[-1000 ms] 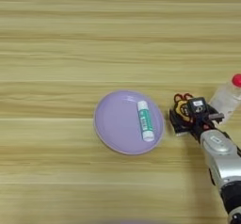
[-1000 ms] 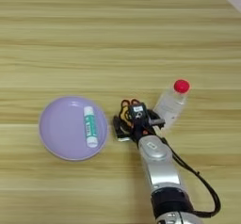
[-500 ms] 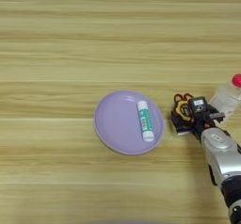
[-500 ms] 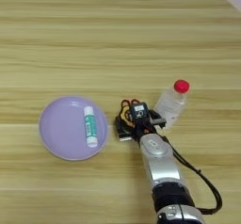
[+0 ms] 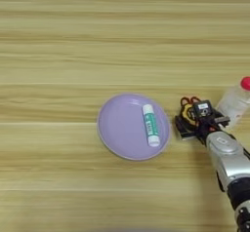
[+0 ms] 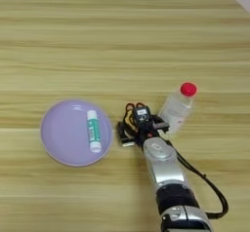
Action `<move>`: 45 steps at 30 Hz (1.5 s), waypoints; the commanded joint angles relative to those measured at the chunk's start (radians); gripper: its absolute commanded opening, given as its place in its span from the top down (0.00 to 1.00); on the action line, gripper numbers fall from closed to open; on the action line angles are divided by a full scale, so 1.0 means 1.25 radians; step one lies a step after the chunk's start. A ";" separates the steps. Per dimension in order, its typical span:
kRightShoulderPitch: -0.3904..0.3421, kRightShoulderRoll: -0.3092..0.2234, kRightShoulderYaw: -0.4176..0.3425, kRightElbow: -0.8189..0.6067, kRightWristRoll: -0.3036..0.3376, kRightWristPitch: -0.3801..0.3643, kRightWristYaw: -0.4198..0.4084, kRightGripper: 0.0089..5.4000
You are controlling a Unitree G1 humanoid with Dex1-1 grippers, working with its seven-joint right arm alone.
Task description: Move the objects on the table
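Light wooden table, lilac plate

White-and-green tube flat in plate; red-capped bottle upright

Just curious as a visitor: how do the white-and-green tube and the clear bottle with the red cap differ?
The white-and-green tube lies on the round lilac plate; the clear plastic bottle with red cap rests on the bare wooden table. The tube is opaque and slimmer; the bottle is see-through and bulkier.

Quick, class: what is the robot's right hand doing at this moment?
Right hand: beside the purple plate, over small objects; it is open.
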 commanded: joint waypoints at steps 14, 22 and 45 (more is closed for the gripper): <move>-0.069 -0.026 -0.006 0.013 0.005 -0.015 0.006 0.00; -0.071 -0.026 -0.007 0.016 0.007 -0.014 0.007 0.07; -0.070 -0.024 -0.019 0.011 0.015 -0.025 0.002 0.23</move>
